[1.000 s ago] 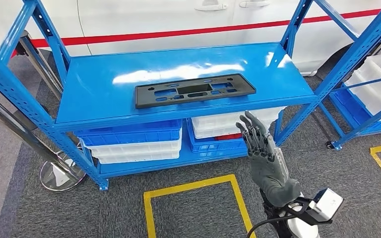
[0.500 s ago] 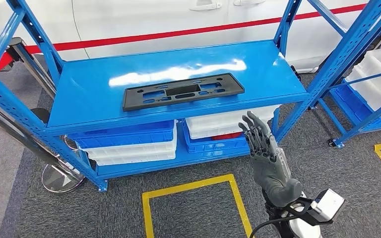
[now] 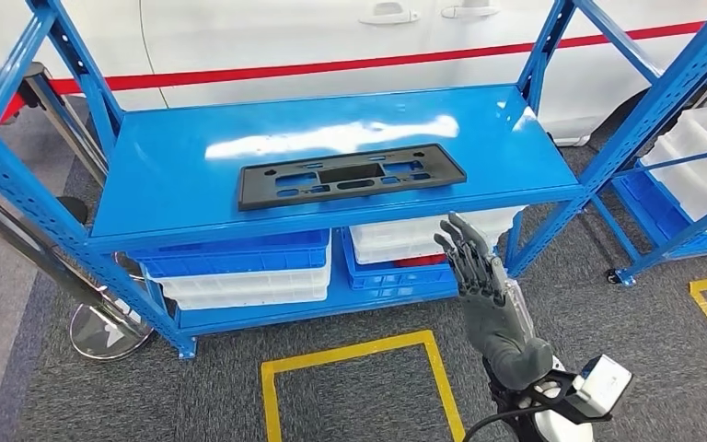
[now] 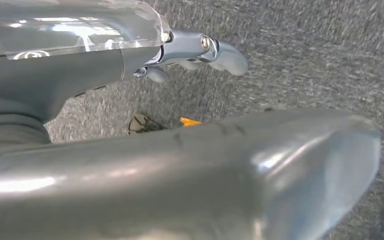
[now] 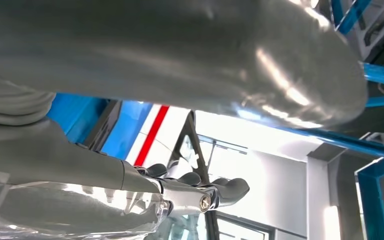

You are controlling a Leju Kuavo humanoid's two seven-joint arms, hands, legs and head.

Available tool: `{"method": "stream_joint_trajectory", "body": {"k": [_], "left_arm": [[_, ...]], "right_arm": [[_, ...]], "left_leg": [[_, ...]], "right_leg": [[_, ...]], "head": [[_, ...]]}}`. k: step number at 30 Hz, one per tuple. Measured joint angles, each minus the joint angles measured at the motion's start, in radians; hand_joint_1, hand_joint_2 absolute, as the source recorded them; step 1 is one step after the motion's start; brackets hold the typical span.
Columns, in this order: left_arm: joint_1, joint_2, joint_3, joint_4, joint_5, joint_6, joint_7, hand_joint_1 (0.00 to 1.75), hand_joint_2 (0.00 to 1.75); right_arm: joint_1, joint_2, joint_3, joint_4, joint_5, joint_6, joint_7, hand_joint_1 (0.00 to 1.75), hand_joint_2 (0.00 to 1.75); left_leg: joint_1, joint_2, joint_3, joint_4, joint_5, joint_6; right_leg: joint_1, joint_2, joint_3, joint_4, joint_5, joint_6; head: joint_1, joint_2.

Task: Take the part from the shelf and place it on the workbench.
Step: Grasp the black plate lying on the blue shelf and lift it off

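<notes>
Looking at the head view, the whole scene slid a bit, so the camera moved, not the black plastic part [image 3: 352, 175]; it lies mid-frame on the blue shelf [image 3: 175, 161]. Right hand [image 3: 475, 269] stays raised below it, fingers spread, empty. Left hand [image 4: 200, 50]: can't tell

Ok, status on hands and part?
Right hand open, raised below shelf edge. Left hand empty. Black part flat on shelf, untouched. Nothing blocking.
</notes>
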Motion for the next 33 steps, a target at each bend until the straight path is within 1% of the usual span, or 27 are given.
{"method": "stream_joint_trajectory", "body": {"k": [1,2,3,4,5,6,7,8,10,12,13,14,16,17,18,19,20,21,22,23,25,27,28,29,31,32,33], "left_arm": [[0.001,0.000,0.000,0.000,0.001,0.000,-0.001,0.00,0.00],[0.002,0.000,0.000,0.000,0.001,0.000,-0.001,0.00,0.00],[0.003,0.000,0.000,0.000,0.001,0.000,-0.001,0.00,0.00],[0.003,0.000,0.000,0.000,0.001,0.000,-0.002,0.00,0.00],[0.003,-0.001,0.000,0.000,0.001,0.000,-0.002,0.00,0.00],[0.003,-0.001,0.000,0.000,0.001,0.000,-0.002,0.00,0.00],[0.002,-0.002,0.000,0.000,0.001,0.000,-0.002,0.00,0.00],[0.001,-0.002,0.000,0.000,0.001,0.000,-0.003,0.00,0.00],[0.001,-0.003,0.000,0.000,0.001,0.000,-0.004,0.00,0.00],[0.001,-0.004,0.000,0.000,0.001,0.001,-0.004,0.00,0.00],[0.000,-0.004,0.000,0.000,0.002,0.002,-0.004,0.00,0.00],[-0.001,-0.004,0.000,0.000,0.002,0.002,-0.004,0.00,0.00],[-0.003,-0.004,0.000,0.000,0.002,0.001,-0.005,0.00,0.00],[-0.001,-0.004,0.000,0.000,0.002,0.001,-0.005,0.00,0.00],[0.000,-0.004,0.000,0.000,0.003,0.001,-0.006,0.00,0.00],[0.002,-0.004,0.000,0.000,0.003,0.001,-0.006,0.00,0.00],[0.002,-0.004,0.000,0.000,0.004,0.001,-0.006,0.00,0.00],[0.002,-0.003,0.000,0.000,0.005,0.002,-0.005,0.00,0.00],[0.001,-0.003,0.000,0.000,0.005,0.002,-0.005,0.00,0.00],[-0.001,-0.002,0.000,0.000,0.006,0.002,-0.004,0.00,0.00],[-0.002,-0.002,0.000,0.000,0.008,0.002,-0.004,0.00,0.00],[0.000,-0.003,0.000,0.000,0.009,0.002,-0.004,0.00,0.00],[0.000,-0.003,0.000,0.000,0.010,0.002,-0.004,0.00,0.00],[0.000,-0.003,0.000,0.000,0.011,0.003,-0.004,0.00,0.00],[-0.002,-0.003,0.000,0.000,0.011,0.003,-0.004,0.00,0.00],[-0.002,-0.003,0.000,0.000,0.011,0.003,-0.004,0.00,0.00],[-0.001,-0.003,0.000,0.000,0.011,0.003,-0.004,0.00,0.00]], "right_arm": [[0.001,-0.001,0.001,0.000,0.000,0.000,0.000,0.00,0.00],[0.002,-0.002,0.002,0.000,0.000,0.000,0.001,0.00,0.00],[0.003,-0.003,0.003,0.000,0.000,0.000,0.001,0.00,0.00],[0.003,-0.004,0.003,0.001,0.000,-0.001,0.001,0.00,0.00],[0.003,-0.004,0.004,0.000,0.000,-0.001,0.001,0.00,0.00],[0.002,-0.005,0.004,0.001,0.000,-0.001,0.001,0.00,0.00],[0.001,-0.005,0.004,0.002,0.001,-0.001,0.001,0.00,0.00],[0.001,-0.005,0.004,0.002,0.001,-0.001,0.001,0.00,0.00],[0.001,-0.006,0.005,0.002,0.001,-0.002,0.001,0.00,0.00],[0.000,-0.006,0.006,0.001,0.001,-0.002,0.001,0.00,0.00],[-0.001,-0.006,0.007,0.001,0.001,-0.001,0.001,0.00,0.00],[-0.003,-0.006,0.008,0.002,0.001,-0.001,0.001,0.00,0.00],[-0.005,-0.006,0.010,0.004,0.003,-0.001,0.003,0.00,0.00],[-0.005,-0.006,0.011,0.005,0.005,-0.001,0.005,0.00,0.00],[-0.006,-0.006,0.013,0.007,0.007,-0.001,0.008,0.00,0.00],[-0.008,-0.006,0.017,0.009,0.010,0.000,0.013,0.00,0.00],[-0.011,-0.006,0.021,0.012,0.014,0.001,0.021,0.00,0.00],[-0.015,-0.006,0.027,0.016,0.017,0.002,0.030,0.00,0.00],[-0.020,-0.006,0.032,0.021,0.019,0.004,0.038,0.00,0.00],[-0.025,-0.006,0.037,0.025,0.022,0.005,0.043,0.00,0.00],[-0.031,-0.006,0.045,0.031,0.025,0.005,0.046,0.00,0.00],[-0.037,-0.006,0.049,0.033,0.026,0.003,0.047,0.00,0.00],[-0.040,-0.006,0.050,0.034,0.026,0.003,0.047,0.00,0.00],[-0.043,-0.006,0.050,0.035,0.026,0.003,0.047,0.00,0.00],[-0.045,-0.006,0.051,0.039,0.026,0.003,0.050,0.00,0.00],[-0.045,-0.006,0.052,0.042,0.026,0.003,0.051,0.00,0.00],[-0.045,-0.006,0.053,0.044,0.026,0.003,0.053,0.00,0.00]], "left_leg": [[0.000,0.000,0.002,0.000,-0.003,-0.001],[0.000,-0.001,0.005,0.000,-0.007,-0.002],[0.001,-0.001,0.011,0.000,-0.012,-0.004],[0.002,-0.002,0.019,0.000,-0.018,-0.007],[0.004,-0.002,0.027,-0.001,-0.024,-0.009],[0.005,-0.003,0.036,-0.003,-0.030,-0.013],[0.006,-0.003,0.040,-0.007,-0.033,-0.017],[0.007,-0.003,0.042,-0.012,-0.036,-0.023],[0.005,-0.002,0.052,-0.015,-0.031,-0.037],[0.004,0.000,0.062,0.006,-0.038,-0.045],[0.005,0.000,0.051,0.036,-0.055,-0.046],[0.005,0.000,0.026,0.085,-0.080,-0.043],[0.004,0.000,-0.054,0.207,-0.129,-0.042],[0.004,0.000,-0.087,0.246,-0.136,-0.043],[0.003,0.000,-0.107,0.254,-0.121,-0.044],[0.003,0.000,-0.107,0.222,-0.082,-0.043],[0.002,0.001,-0.094,0.162,-0.031,-0.040],[-0.001,0.001,-0.080,0.109,0.009,-0.035],[-0.005,0.002,-0.067,0.058,0.030,-0.031],[-0.009,0.002,-0.061,0.033,0.037,-0.024],[-0.015,0.001,-0.058,0.017,0.026,-0.012],[-0.011,0.000,-0.043,0.007,0.026,-0.002],[-0.008,-0.001,-0.032,-0.001,0.025,0.001],[-0.005,-0.001,-0.021,-0.007,0.022,0.004],[-0.004,-0.001,-0.005,-0.012,0.011,0.006],[-0.004,-0.001,0.004,-0.013,0.004,0.005],[-0.003,-0.002,0.014,-0.013,-0.005,0.004]], "right_leg": [[-0.006,0.000,-0.037,0.055,-0.019,0.006],[-0.010,-0.001,-0.062,0.084,-0.021,0.011],[-0.013,-0.001,-0.070,0.078,-0.002,0.013],[-0.015,-0.001,-0.058,0.033,0.039,0.013],[-0.015,-0.002,-0.033,-0.037,0.088,0.010],[-0.013,-0.002,-0.011,-0.099,0.121,0.006],[-0.008,-0.003,0.007,-0.150,0.138,-0.001],[-0.003,-0.003,0.015,-0.177,0.143,-0.009],[0.004,-0.002,0.024,-0.196,0.136,-0.029],[0.001,0.000,0.053,-0.214,0.137,-0.043],[0.000,0.000,0.068,-0.220,0.133,-0.049],[0.001,-0.001,0.080,-0.224,0.127,-0.054],[0.007,-0.002,0.092,-0.221,0.113,-0.064],[0.010,-0.001,0.098,-0.219,0.105,-0.066],[0.012,0.001,0.106,-0.216,0.096,-0.066],[0.014,0.003,0.116,-0.213,0.086,-0.065],[0.015,0.004,0.129,-0.210,0.075,-0.063],[0.015,0.004,0.140,-0.208,0.064,-0.060],[0.014,0.004,0.146,-0.205,0.055,-0.056],[0.013,0.003,0.146,-0.203,0.049,-0.050],[0.013,0.002,0.141,-0.197,0.044,-0.040],[0.011,0.001,0.139,-0.183,0.037,-0.029],[0.009,0.001,0.126,-0.154,0.027,-0.022],[0.005,0.001,0.099,-0.106,0.011,-0.014],[-0.005,0.001,0.015,0.022,-0.031,0.001],[-0.010,0.000,-0.024,0.068,-0.040,0.005],[-0.014,0.000,-0.049,0.083,-0.028,0.008]], "head": [[0.000,0.000],[0.000,0.000],[0.000,0.000],[0.000,0.000],[0.000,0.000],[0.000,0.000],[0.001,0.000],[0.002,0.000],[0.006,0.000],[0.006,0.000],[0.005,0.000],[0.005,0.000],[0.004,0.000],[0.004,0.000],[0.004,0.000],[0.004,0.000],[0.004,0.000],[0.004,0.000],[0.004,0.000],[0.004,0.000],[0.004,0.000],[0.008,0.000],[0.010,0.000],[0.012,0.000],[0.014,0.000],[0.015,0.000],[0.015,0.000]]}}
